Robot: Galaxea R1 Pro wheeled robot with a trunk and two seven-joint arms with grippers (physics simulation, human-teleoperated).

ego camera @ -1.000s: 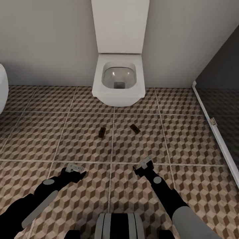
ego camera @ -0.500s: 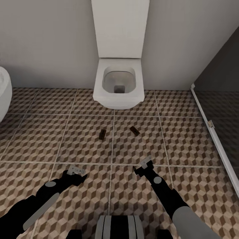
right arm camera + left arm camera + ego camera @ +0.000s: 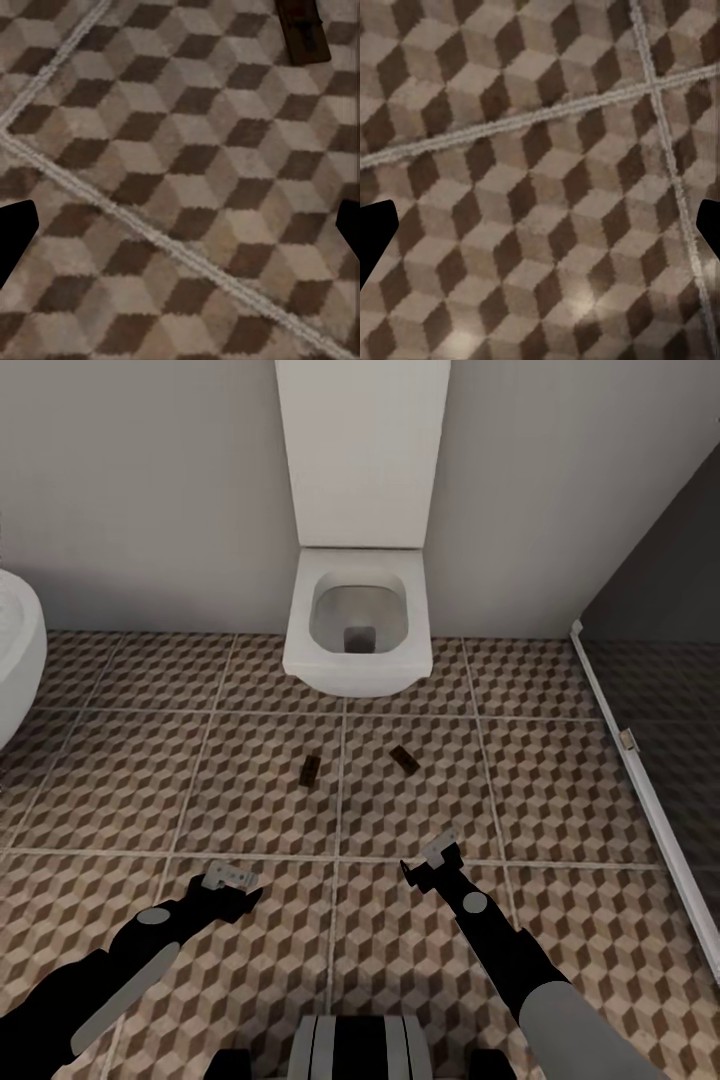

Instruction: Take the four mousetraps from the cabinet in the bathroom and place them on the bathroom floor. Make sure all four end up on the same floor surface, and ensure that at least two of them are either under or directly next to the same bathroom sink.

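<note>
Two mousetraps are seen lying flat on the bathroom floor (image 3: 250, 800) in front of a white toilet (image 3: 358, 622), well apart from each other, on either side of a grout line. The left mousetrap (image 3: 310, 770) lies on one tile, the right mousetrap (image 3: 404, 759) on the next, angled. In the right wrist view one dark mousetrap (image 3: 302, 30) is cut off by the frame edge, resting on the cube-pattern tiles.

The left end effector (image 3: 228, 882) is held low over the floor, near the tile joint; its fingers are spread apart with nothing between them, as the dark tips at both edges of the left wrist view show. The right end effector (image 3: 432, 860) is also spread apart and empty, held above the floor short of the right mousetrap.

A white rounded fixture (image 3: 18, 650) is partly visible at the far left, and a dark glass panel with a white frame (image 3: 640, 760) at the right.
</note>
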